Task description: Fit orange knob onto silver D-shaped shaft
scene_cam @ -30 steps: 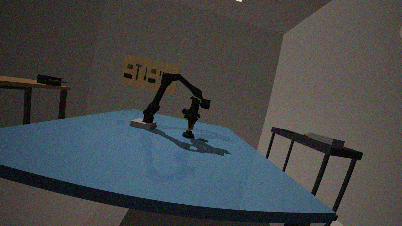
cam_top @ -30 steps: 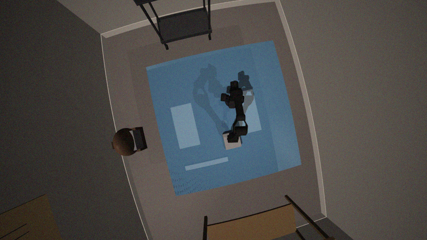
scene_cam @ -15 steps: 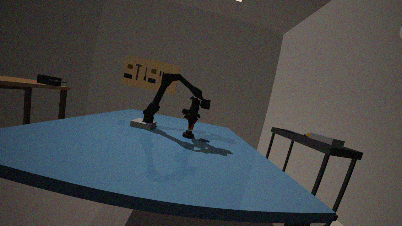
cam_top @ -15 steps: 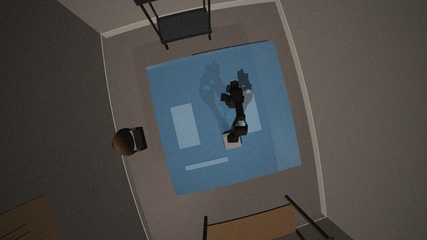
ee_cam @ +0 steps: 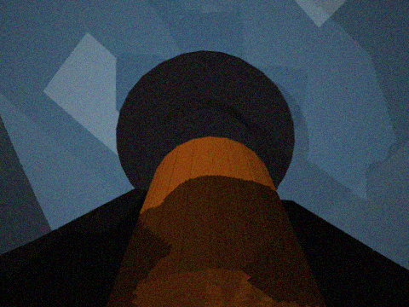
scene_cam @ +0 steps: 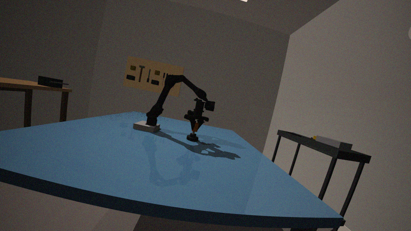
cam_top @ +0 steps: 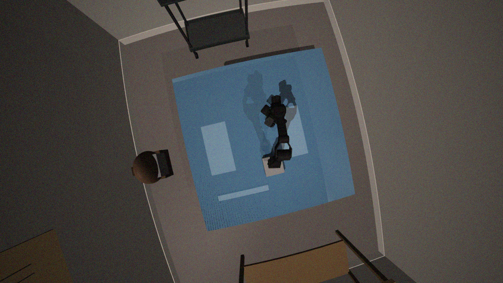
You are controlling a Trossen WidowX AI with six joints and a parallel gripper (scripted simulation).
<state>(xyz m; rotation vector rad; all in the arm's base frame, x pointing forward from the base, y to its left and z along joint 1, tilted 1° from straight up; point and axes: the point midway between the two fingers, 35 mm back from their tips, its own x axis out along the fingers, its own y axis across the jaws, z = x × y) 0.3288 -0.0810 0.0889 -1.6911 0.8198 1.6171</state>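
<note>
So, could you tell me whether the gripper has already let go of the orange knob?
No, the gripper is shut on the orange knob above the pedestal.

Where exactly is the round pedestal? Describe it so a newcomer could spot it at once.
Start at the blue table and follow the black arm from its pale base plate to the gripper, shut on the orange knob. The round pedestal sits directly beneath: a low, dark disc, the only small round thing on the table.
</note>
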